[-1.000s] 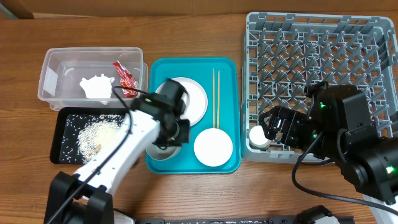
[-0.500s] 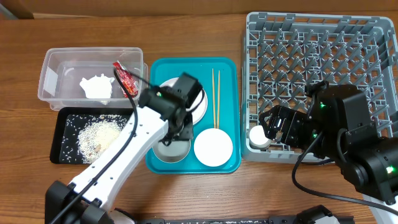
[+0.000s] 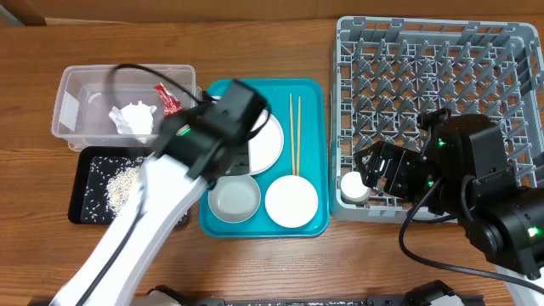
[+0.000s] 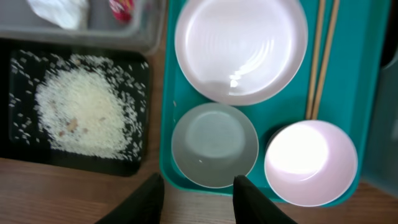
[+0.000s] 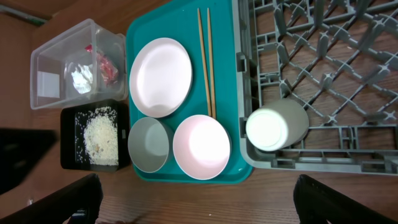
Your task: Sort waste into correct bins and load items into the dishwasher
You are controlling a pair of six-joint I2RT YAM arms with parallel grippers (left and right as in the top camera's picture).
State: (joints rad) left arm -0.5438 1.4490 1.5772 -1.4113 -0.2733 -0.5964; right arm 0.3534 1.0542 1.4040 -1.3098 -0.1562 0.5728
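Note:
My left gripper (image 4: 198,202) is open and empty, high above the front edge of the turquoise tray (image 4: 367,93). On that tray lie the grey-white bowl (image 4: 214,144), the pale pink bowl (image 4: 311,163), the white plate (image 4: 241,50) and the two chopsticks (image 4: 320,56). The clear tub (image 3: 85,85) holds the crumpled paper (image 3: 132,116) and the red packet (image 3: 167,99). Rice (image 3: 123,183) lies in the black tray (image 3: 89,208). My right gripper (image 5: 199,205) is open wide and empty, above the dish rack (image 3: 442,110). The white cup (image 5: 277,127) lies in the rack's near left corner.
My left arm (image 3: 195,144) is blurred in the overhead view and covers part of the plate and the black tray. Bare wooden table (image 5: 249,199) runs along the front of the turquoise tray and the rack.
My left arm has lifted off the grey-white bowl and swung back to the left, leaving the bowl uncovered on the turquoise tray. The right arm has not moved.

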